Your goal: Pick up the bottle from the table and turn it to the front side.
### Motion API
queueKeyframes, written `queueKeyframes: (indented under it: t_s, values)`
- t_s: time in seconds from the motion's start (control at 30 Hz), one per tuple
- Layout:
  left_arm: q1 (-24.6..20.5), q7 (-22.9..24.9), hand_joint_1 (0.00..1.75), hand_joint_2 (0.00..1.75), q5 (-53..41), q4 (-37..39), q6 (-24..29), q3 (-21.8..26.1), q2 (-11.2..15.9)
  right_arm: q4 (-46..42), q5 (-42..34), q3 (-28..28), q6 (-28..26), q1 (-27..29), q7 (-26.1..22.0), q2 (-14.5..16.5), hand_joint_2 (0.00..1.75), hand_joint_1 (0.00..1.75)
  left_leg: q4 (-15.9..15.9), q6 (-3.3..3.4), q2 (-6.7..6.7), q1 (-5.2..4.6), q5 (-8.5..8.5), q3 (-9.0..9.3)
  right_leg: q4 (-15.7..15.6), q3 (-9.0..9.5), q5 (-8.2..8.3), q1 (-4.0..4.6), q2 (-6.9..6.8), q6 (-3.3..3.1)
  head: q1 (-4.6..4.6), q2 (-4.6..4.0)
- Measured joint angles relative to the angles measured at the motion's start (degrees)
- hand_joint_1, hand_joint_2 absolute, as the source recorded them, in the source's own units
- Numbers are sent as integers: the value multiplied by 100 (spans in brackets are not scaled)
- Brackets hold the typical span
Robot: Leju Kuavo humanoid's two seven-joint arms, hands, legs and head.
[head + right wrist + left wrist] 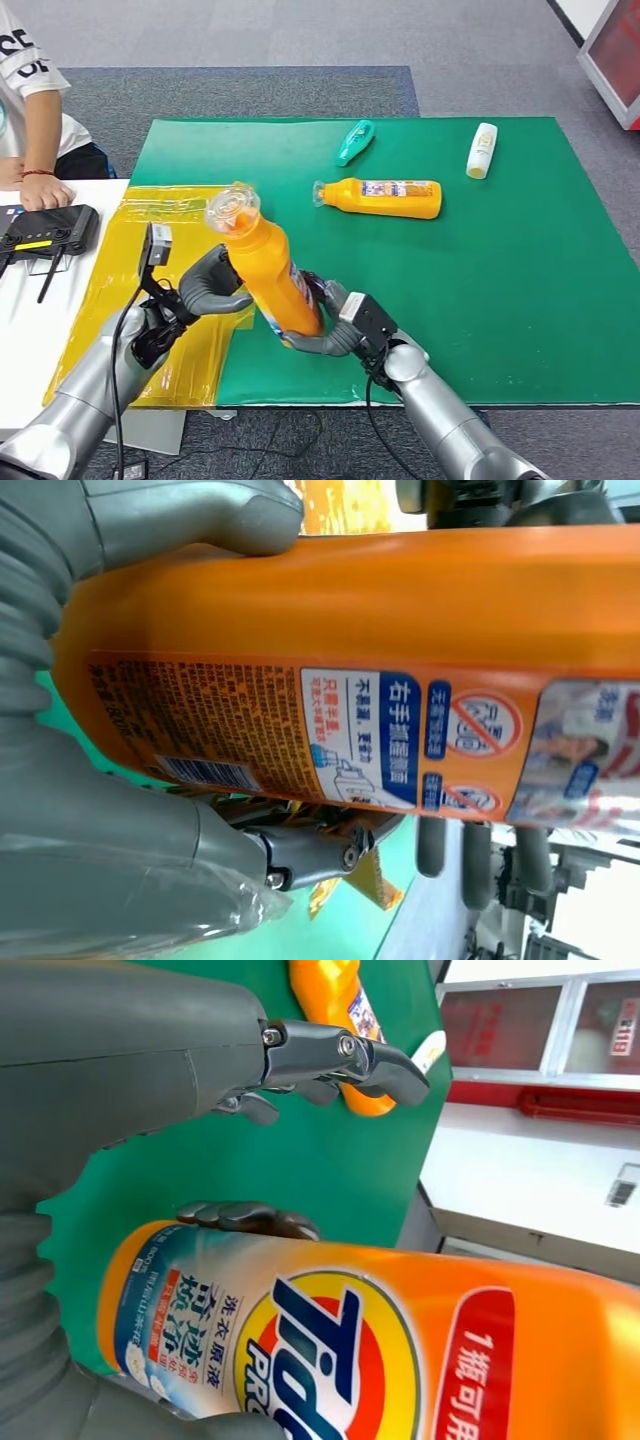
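**Orange bottle lifted in the right hand**

Above the near edge of the green mat (490, 300), the orange detergent bottle (272, 275) is off the table, tilted, its clear cap (230, 208) pointing up and away from the robot. The right hand (336, 325) grasps the bottle's lower body, thumb and fingers wrapped around it. The left hand (207, 285) is open beside the bottle's upper side, not yet closed on it. The left wrist view shows the front label (317, 1360) facing that hand; the right wrist view shows the back label (362, 735). Beneath the left arm lies a yellow plastic sheet (128, 290). Farther out on the mat lie a second orange bottle (385, 197), a teal bottle (355, 141) and a white bottle (481, 150), all on their sides. At far left a person's hand (44, 190) rests beside a black router (49, 232).
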Motion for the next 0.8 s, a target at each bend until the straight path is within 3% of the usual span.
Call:
queueKeyframes:
  t_s: [0.5, 0.8]
  values:
    - [-154, 268, 0, 175, 410, -331, 60, -257, 36, 413, 517, 52, -933, -154, 325, 132, 175, 175, 0, -1, 0, 0, 1, -2, 0, -1, 2, 0, 0, -1, 1, 1]
    - [-156, 311, 0, 175, 514, -331, 26, -258, 74, 464, 624, 54, -1101, -198, 360, 177, 175, 175, 0, -1, 0, 0, 1, -2, 0, -1, 2, 0, 0, -1, 0, 0]
